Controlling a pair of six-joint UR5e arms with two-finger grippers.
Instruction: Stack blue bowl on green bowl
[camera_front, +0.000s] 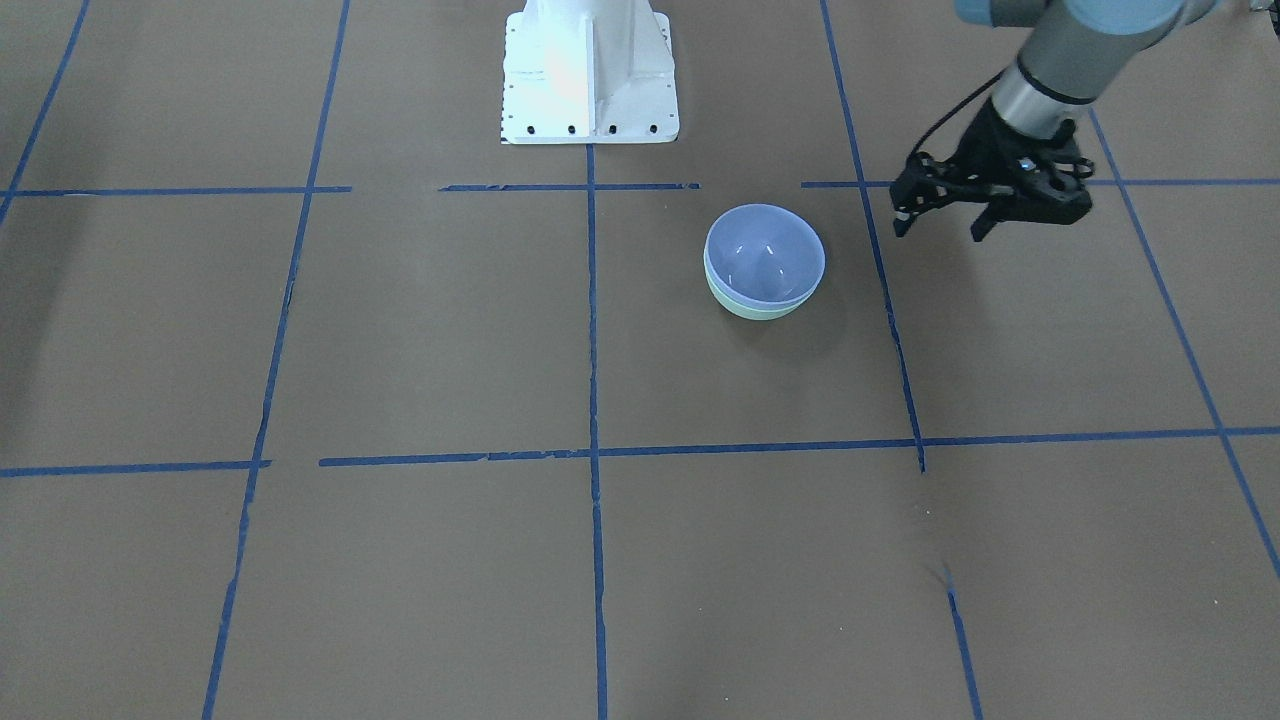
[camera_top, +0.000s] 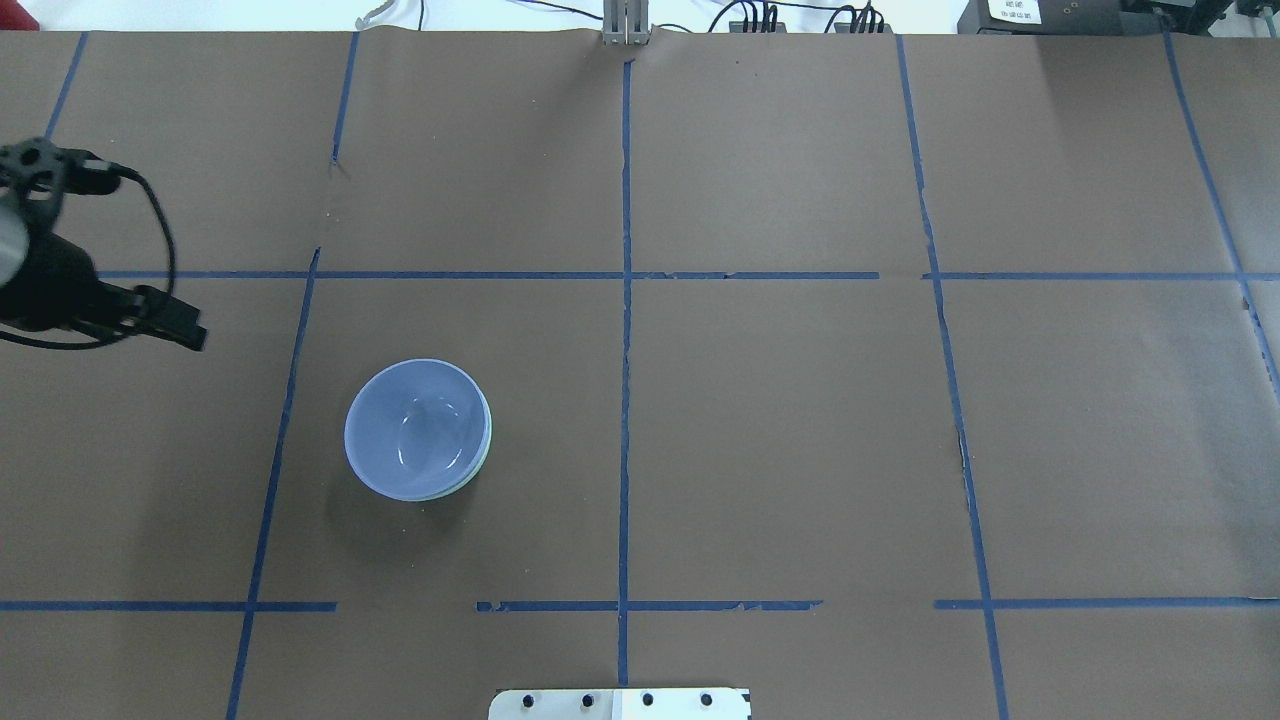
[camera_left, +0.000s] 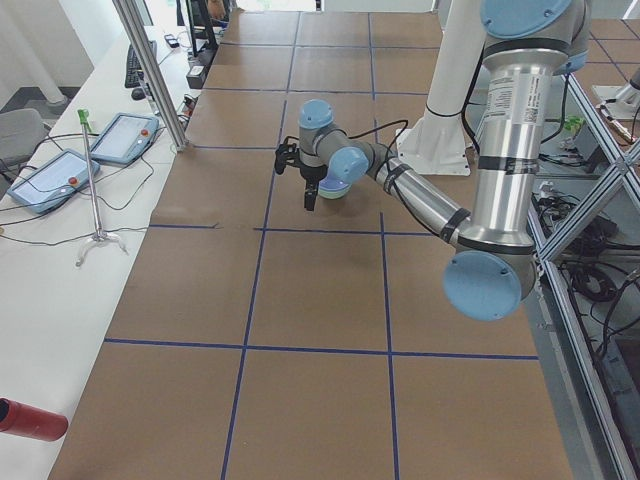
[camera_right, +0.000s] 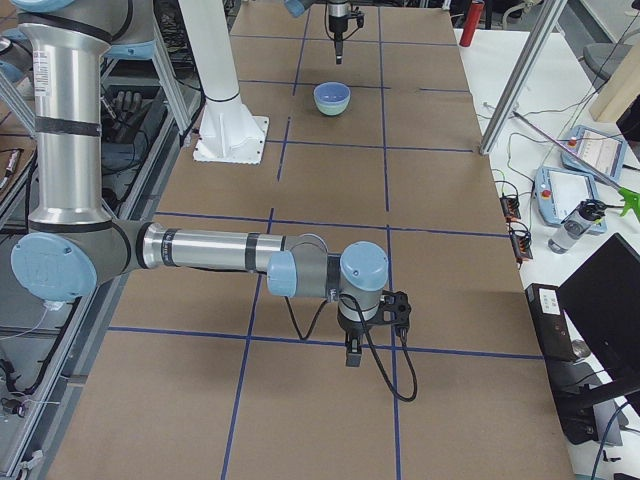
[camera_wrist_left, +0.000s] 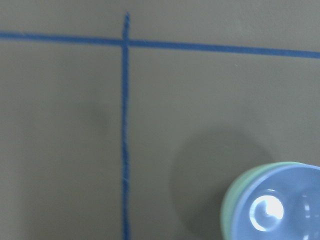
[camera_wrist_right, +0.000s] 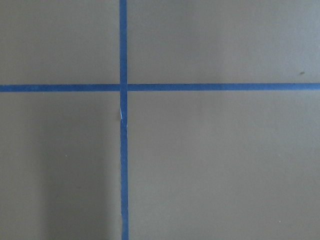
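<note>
The blue bowl (camera_front: 765, 250) sits nested inside the green bowl (camera_front: 755, 308), both upright on the brown table; only the green bowl's rim and lower side show. They also show in the overhead view, the blue bowl (camera_top: 415, 428) and a green sliver (camera_top: 487, 440), and in the left wrist view, the blue bowl (camera_wrist_left: 282, 210) and the green rim (camera_wrist_left: 229, 205). My left gripper (camera_front: 940, 230) is open and empty, raised off to the side, apart from the bowls. My right gripper (camera_right: 352, 350) hangs far from the bowls over bare table; it is empty, but I cannot tell whether it is open.
The robot's white base (camera_front: 590, 80) stands at the table's edge near the bowls. Blue tape lines (camera_top: 625, 350) grid the brown table. Tablets and a stand (camera_left: 95, 150) lie on the side bench beyond the table.
</note>
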